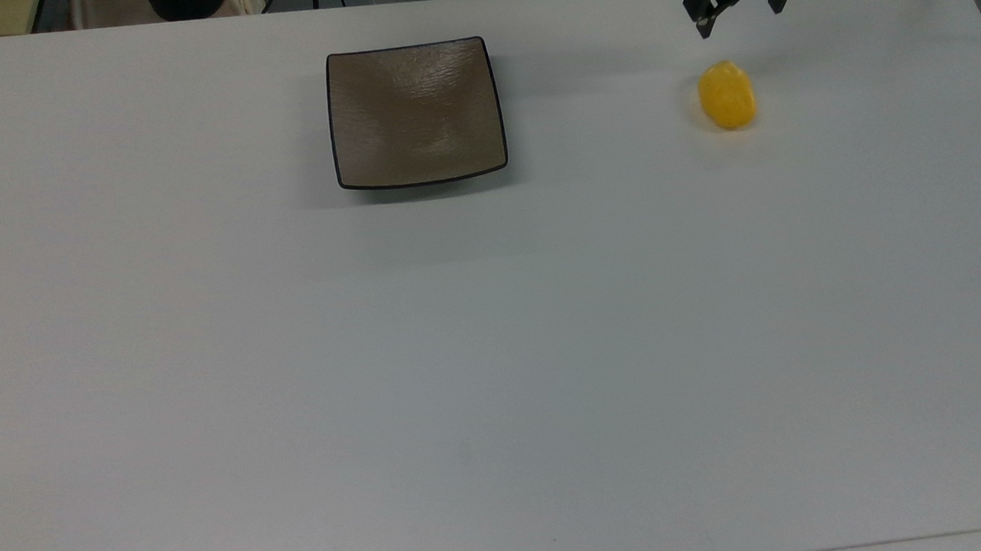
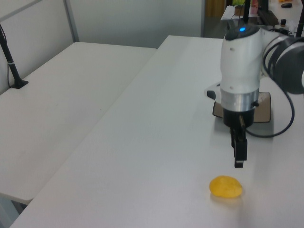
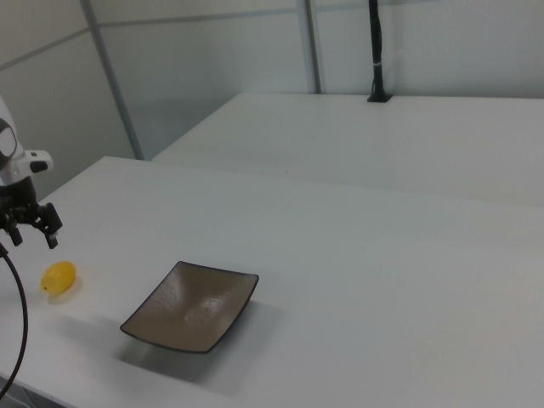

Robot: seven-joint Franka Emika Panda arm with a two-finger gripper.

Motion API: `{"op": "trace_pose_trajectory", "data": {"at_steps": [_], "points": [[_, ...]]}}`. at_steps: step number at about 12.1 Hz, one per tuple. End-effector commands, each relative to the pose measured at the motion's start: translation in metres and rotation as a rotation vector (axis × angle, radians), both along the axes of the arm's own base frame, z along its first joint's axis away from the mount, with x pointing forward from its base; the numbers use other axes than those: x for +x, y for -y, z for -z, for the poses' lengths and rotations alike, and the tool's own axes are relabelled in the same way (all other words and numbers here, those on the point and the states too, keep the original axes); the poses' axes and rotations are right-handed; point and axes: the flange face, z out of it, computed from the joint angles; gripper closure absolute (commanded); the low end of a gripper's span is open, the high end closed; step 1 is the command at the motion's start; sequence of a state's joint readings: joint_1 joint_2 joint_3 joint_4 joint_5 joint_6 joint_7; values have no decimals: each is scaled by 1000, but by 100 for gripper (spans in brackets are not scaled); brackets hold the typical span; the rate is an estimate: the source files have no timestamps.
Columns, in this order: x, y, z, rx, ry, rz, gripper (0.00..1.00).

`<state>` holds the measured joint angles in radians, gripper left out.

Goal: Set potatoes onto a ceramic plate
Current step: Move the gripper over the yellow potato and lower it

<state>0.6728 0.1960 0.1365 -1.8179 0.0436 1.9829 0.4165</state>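
One potato (image 1: pixel 726 95) lay on the table (image 1: pixel 495 352) just below my gripper (image 1: pixel 740 3), whose fingers stood spread and empty; the plate (image 1: pixel 415 112) sat well apart. Smooth and rounded, it risked squirting sideways if I closed off-centre.

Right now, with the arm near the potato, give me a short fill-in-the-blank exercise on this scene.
1. The potato lies on the ____ table.
2. The ceramic plate holds ____ food.
3. The gripper has its fingers ____.
4. In the top view, the potato sits to the ____ of the plate.

Missing words: white; no; open; right
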Motion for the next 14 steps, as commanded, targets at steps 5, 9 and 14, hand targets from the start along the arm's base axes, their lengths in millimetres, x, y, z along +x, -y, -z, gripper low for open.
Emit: {"op": "trace_pose_trajectory", "data": {"at_steps": [5,9,14], "points": [[-4,2,82,15,43,5,0],[-7,-12,105,27,71,-32,0],[-10,-20,118,19,105,-71,0]]}}
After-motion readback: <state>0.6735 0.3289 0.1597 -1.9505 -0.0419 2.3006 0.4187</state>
